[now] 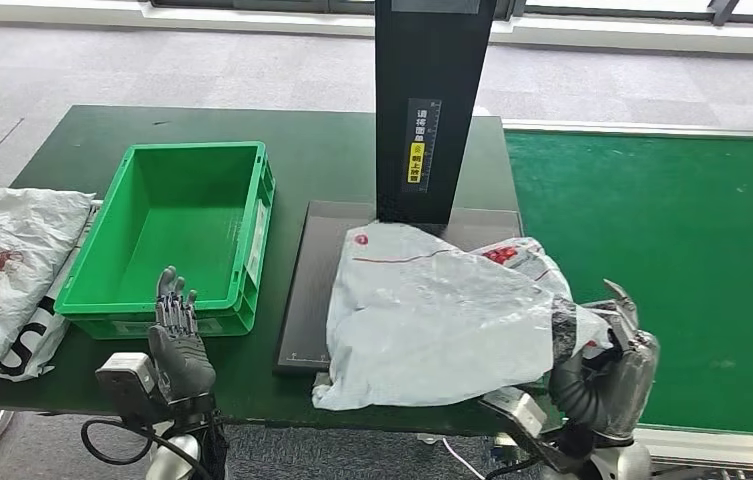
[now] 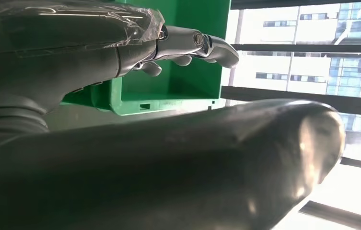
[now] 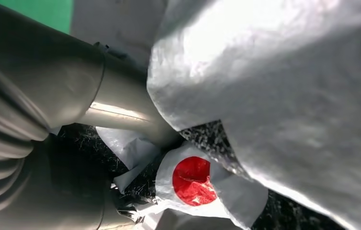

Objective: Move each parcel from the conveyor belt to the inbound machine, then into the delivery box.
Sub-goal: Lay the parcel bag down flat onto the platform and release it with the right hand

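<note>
A large crumpled grey-white parcel (image 1: 422, 320) with red marks lies on the black plate (image 1: 304, 290) of the inbound machine, overhanging the plate's near edge. My right hand (image 1: 604, 365) grips the parcel's near right corner, and the plastic folds over its fingers. In the right wrist view the thumb (image 3: 121, 108) runs under the parcel (image 3: 288, 96), beside a red dot (image 3: 192, 179). My left hand (image 1: 178, 340) is held up with its fingers straight and apart, holding nothing, just in front of the green delivery box (image 1: 177, 225). The box (image 2: 188, 72) is empty.
The machine's black column (image 1: 430, 110) rises behind the plate. The green conveyor belt (image 1: 672, 250) runs along the right. Another crumpled parcel (image 1: 7, 270) lies at the table's left end, beside the box. The dark green table (image 1: 82, 140) ends just in front of my hands.
</note>
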Controlling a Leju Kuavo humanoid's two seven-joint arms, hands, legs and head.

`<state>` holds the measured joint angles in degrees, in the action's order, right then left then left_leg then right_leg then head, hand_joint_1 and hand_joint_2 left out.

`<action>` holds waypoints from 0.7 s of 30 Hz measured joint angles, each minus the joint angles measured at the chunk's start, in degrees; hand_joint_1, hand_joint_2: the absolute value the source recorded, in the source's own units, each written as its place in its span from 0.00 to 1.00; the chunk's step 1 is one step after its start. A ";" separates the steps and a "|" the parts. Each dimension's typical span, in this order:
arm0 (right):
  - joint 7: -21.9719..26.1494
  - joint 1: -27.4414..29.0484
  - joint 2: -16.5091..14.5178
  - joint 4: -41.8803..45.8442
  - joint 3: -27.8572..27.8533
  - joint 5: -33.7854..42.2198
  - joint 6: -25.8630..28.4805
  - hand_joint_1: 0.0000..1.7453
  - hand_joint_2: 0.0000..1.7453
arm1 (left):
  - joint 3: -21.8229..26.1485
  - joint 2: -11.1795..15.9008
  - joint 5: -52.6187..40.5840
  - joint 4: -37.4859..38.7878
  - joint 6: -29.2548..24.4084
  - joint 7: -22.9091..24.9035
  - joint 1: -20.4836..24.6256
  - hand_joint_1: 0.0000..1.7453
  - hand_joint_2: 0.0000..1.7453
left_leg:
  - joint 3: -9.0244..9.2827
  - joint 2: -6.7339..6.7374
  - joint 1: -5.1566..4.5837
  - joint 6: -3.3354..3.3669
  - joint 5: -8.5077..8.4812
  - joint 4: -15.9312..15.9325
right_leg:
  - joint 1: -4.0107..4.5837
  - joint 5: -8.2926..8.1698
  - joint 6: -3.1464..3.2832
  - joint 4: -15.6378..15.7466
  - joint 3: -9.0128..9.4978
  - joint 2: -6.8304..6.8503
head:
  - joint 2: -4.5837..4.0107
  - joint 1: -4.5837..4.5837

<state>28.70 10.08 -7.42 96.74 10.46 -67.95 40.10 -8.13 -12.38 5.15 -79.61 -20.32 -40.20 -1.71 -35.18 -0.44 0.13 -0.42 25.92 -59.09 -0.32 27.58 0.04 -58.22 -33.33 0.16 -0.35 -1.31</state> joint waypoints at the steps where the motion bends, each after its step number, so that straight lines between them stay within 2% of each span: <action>1: -1.74 0.29 -0.13 0.31 1.63 -0.65 -0.01 1.00 1.00 | 0.00 0.03 0.37 0.18 0.65 0.01 0.08 0.00 0.00 | 0.00 0.00 0.00 0.00 0.00 0.00 | 0.00 0.00 0.00 0.00 0.00 0.00 | 0.00 0.00; 6: -13.84 -0.15 1.70 -2.71 9.56 0.94 -0.21 1.00 1.00 | 0.00 0.23 -0.71 0.90 1.74 0.03 -0.40 0.00 0.00 | 0.00 0.04 0.00 0.00 0.00 0.00 | 0.01 0.00 0.00 0.00 -0.01 -0.04 | 0.00 0.00; 11: -19.30 -3.15 2.71 -12.61 12.60 1.05 -1.02 1.00 1.00 | 0.00 0.26 -4.39 1.39 1.09 0.01 -0.78 0.00 0.00 | 0.02 0.03 0.01 0.00 0.00 0.00 | 0.01 0.00 0.00 0.00 -0.01 -0.03 | 0.00 0.00; 15: -24.31 -4.98 2.96 -22.10 11.50 -6.27 -0.48 1.00 1.00 | -0.05 0.45 -7.49 3.49 2.65 0.02 0.19 0.00 0.00 | 0.02 0.03 0.00 0.00 -0.01 -0.01 | 0.01 -0.03 0.01 0.00 -0.04 -0.02 | 0.00 -0.01; 19: -25.14 -5.24 3.14 -26.61 4.98 -14.46 -0.30 1.00 1.00 | -0.15 0.50 -9.23 6.34 3.34 0.03 2.30 0.00 0.00 | 0.01 0.00 -0.02 0.01 -0.03 -0.01 | -0.01 -0.06 -0.01 0.00 -0.02 -0.01 | 0.00 0.00; 21: -29.87 -5.49 4.10 -27.34 2.01 -19.11 -0.21 1.00 1.00 | -0.17 0.51 -9.55 7.35 3.34 0.03 2.90 0.00 0.00 | 0.01 0.03 -0.05 0.02 -0.02 -0.01 | -0.05 -0.07 -0.04 0.00 -0.03 -0.05 | 0.00 0.00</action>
<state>-1.17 4.59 -3.32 69.41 12.46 -87.06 39.89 -8.31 -11.87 -4.39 -72.26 -16.98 -40.17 1.19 -35.17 -0.41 0.08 -0.41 25.90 -59.10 -0.36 27.51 0.01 -58.22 -33.36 0.11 -0.35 -1.31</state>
